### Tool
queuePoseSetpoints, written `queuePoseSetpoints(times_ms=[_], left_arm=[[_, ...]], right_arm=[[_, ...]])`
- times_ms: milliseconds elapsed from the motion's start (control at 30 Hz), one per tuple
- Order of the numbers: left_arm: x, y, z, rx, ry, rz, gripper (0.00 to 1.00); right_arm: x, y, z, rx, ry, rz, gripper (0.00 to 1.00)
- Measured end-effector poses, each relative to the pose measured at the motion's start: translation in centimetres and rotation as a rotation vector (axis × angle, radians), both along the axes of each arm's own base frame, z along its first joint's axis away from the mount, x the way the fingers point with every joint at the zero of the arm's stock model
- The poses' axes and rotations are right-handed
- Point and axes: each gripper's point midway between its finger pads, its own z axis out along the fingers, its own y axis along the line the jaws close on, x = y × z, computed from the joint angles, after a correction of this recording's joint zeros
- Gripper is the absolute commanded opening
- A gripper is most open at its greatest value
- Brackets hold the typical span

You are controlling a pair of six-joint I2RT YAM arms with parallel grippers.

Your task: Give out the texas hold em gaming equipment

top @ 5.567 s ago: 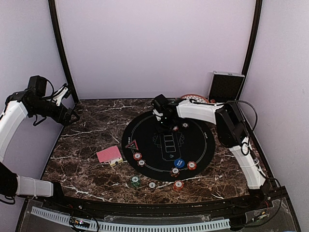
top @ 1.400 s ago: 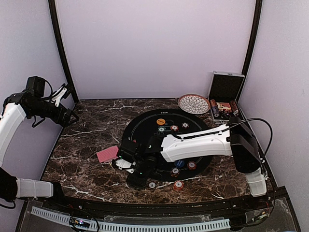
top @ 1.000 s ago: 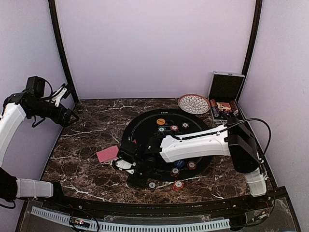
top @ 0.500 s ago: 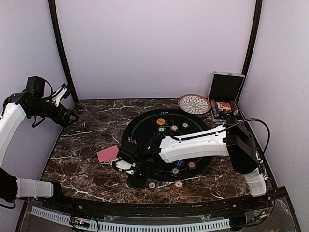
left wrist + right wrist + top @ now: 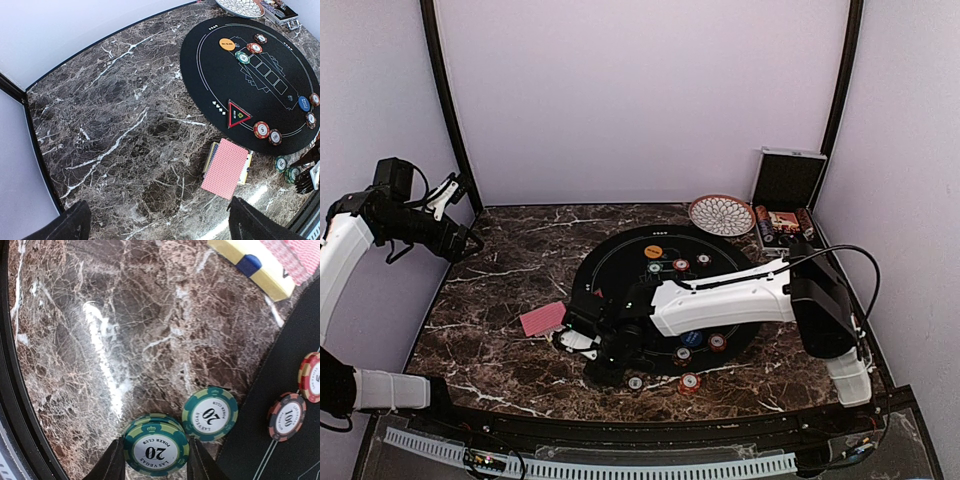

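**One green chip stack point(image 5: 156, 450) pinched at 7 o'clock of the mat point(image 5: 620, 262)**

1. Right gripper point(image 5: 155, 442): both fingers point(image 5: 114, 462) press against opposite sides of the green chip stack and pinch it. The stack is held just above the table point(image 5: 500, 290), with its "20" face up.
2. A second green chip point(image 5: 210, 412) lies at 1 o'clock of the stack, just beside it. Whether the two touch cannot be told. It sits just off the mat edge.
3. Two red-edged chips point(image 5: 287, 415) lie on the mat at 3 o'clock of the stack.
4. The playing cards point(image 5: 543, 319) lie pink-red backs up at 8 o'clock of the mat, near the right gripper but apart from it.
5. Left gripper point(image 5: 162, 227): the fingers are spread wide. It hangs above the table's 9 o'clock side, close to the left wall, well apart from all equipment.

Surface and room:
- The table is dark brown marble with white veins, and the round black mat lies at its centre.
- An orange disc point(image 5: 653, 251) lies at 12 o'clock on the mat, and a blue disc point(image 5: 691, 338) at 5 o'clock.
- A patterned bowl point(image 5: 721, 214) stands past the mat rim at 1 o'clock.
- An open silver case point(image 5: 788, 180) stands at 2 o'clock in the far right corner.
- Pale lilac walls point(image 5: 640, 100) enclose the table.
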Motion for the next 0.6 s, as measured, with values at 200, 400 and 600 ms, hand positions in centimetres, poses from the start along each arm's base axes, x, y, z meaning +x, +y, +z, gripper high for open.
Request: queuePoseSetpoints(times_ms=[200,400,600], left_arm=[[0.0,0.0,0.0,0.000,0.000,0.000,0.99],[0.0,0.0,0.0,0.000,0.000,0.000,0.99],[0.0,0.0,0.0,0.000,-0.001,0.000,0.99]], right_arm=[[2.0,-0.2,3.6,0.066,-0.030,-0.056,0.14],[5.7,-1.4,7.9,0.163,-0.061,-0.157,0.13],[8.5,-3.7,6.4,0.127,-0.065,-0.250,0.11]])
